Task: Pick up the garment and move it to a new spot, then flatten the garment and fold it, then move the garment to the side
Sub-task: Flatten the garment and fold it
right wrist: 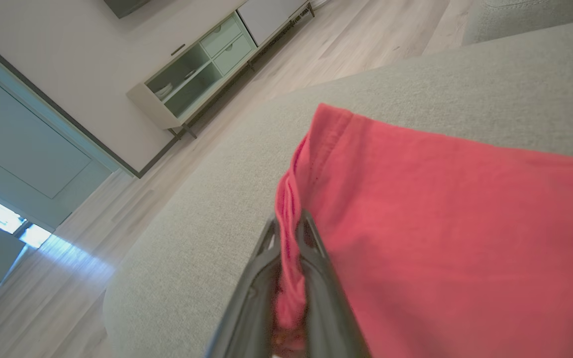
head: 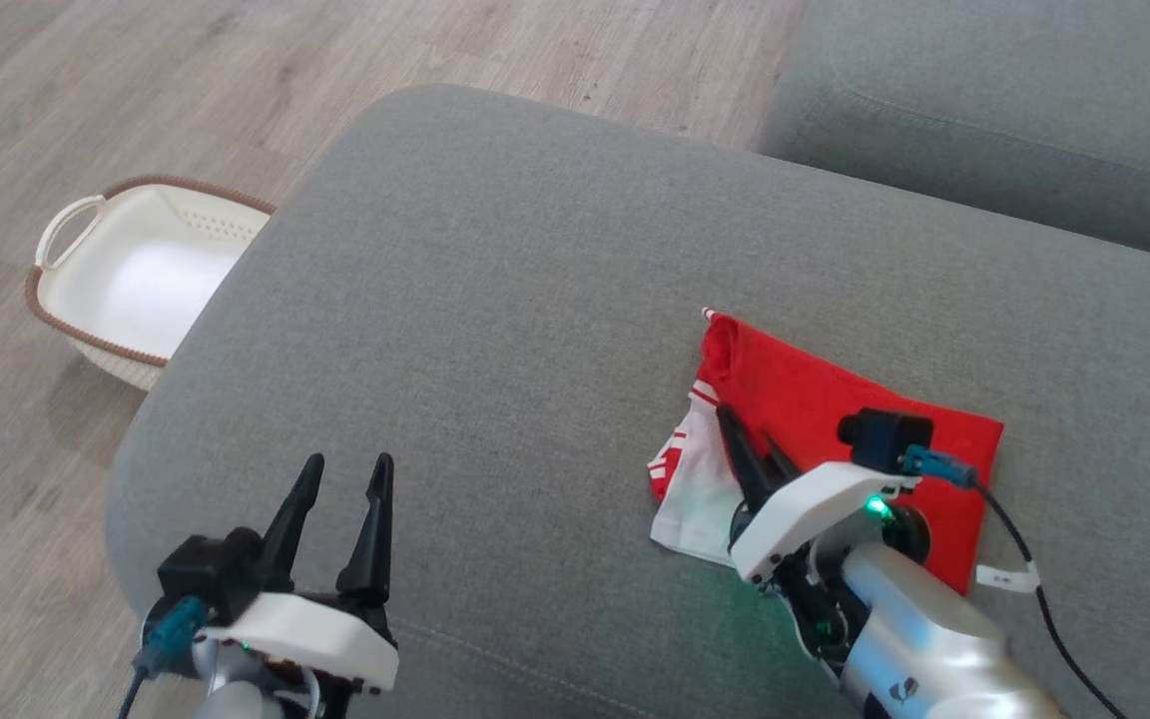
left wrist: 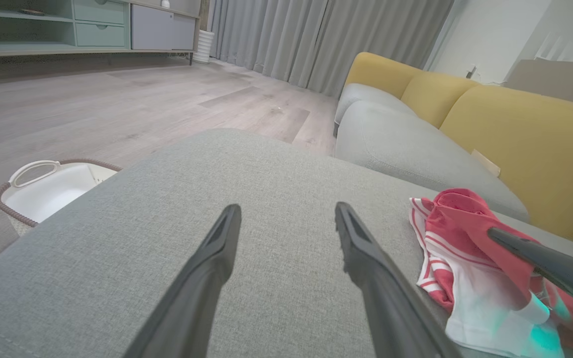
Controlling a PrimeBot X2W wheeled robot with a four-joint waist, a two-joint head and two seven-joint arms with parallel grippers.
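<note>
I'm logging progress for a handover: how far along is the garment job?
Still under way: the garment lies on the grey cushion roughly folded, red over white. In hand: the right end effector is shut on its red edge; the left end effector hangs open, apart. Left: probably folding it more neatly.

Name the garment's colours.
The garment is red with a white part and red-and-white striped trim, clearest in the left wrist view.

A garment lies on the right part of a sofa cushion. A basket stands on the floor just beside the cushion's left edge. A second cushion lies far right.
</note>
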